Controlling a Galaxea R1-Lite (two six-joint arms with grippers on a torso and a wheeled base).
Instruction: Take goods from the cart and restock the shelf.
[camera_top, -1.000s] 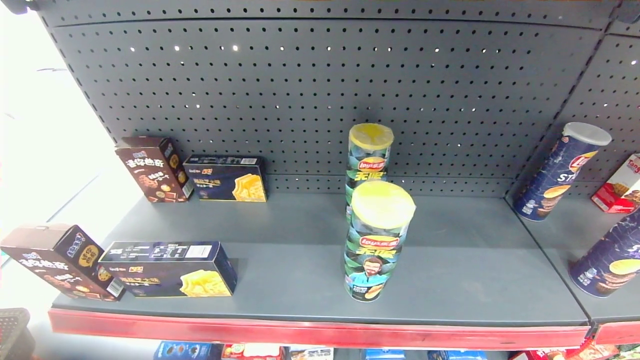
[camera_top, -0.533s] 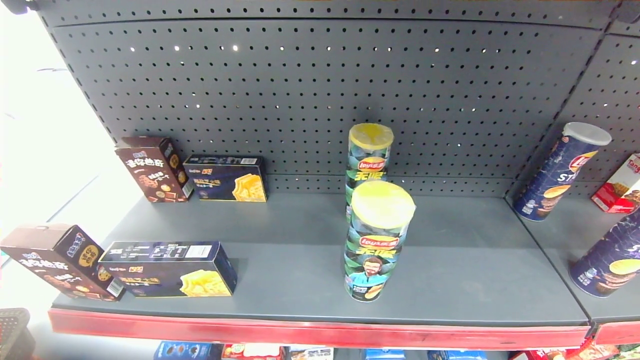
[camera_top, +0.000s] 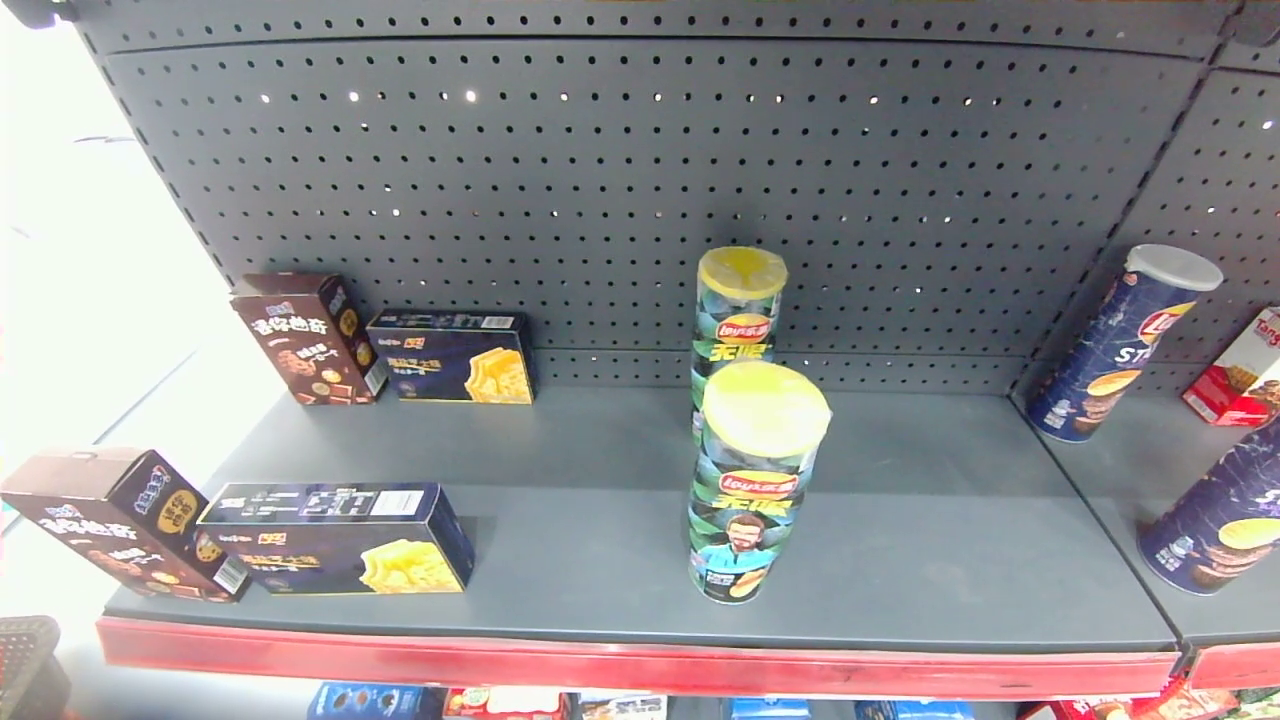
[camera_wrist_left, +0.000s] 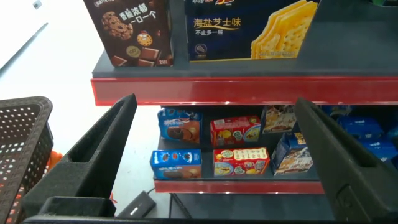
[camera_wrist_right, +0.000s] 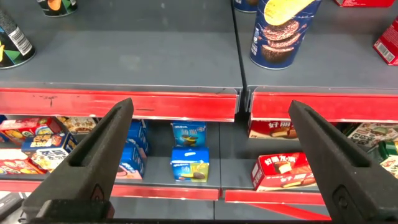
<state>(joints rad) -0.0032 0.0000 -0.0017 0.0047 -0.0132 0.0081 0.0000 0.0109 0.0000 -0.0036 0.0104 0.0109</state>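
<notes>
- Left pincer (camera_wrist_left: 214, 102): fingers spread wide, empty.
- Right pincer (camera_wrist_right: 210, 104): same, spread wide and empty.
- Shelf (camera_top: 900, 540) lies ahead of both pincers. Its red front strip crosses the gap between each pair of fingertips.
- Ahead of the left pincer, a brown cookie box (camera_wrist_left: 130, 34) and a blue cracker box (camera_wrist_left: 249, 31) stand at the shelf front. Both are cut off by the frame.
- A black mesh basket (camera_wrist_left: 22, 143) sits beside the left pincer's outer finger, only partly in frame. Contents can't be made out.
- Ahead of the right pincer is a dark blue can (camera_wrist_right: 280, 37) with its top cut off.
- Toward the left pincer's side, only the base of the front green can (camera_wrist_right: 13, 46) shows.
- The front green can hides the lower half of the rear green can (camera_top: 738, 300).
- Small boxes (camera_wrist_right: 189, 158) on the lower tier, seen between the fingers, include blue and red snack packs.
</notes>
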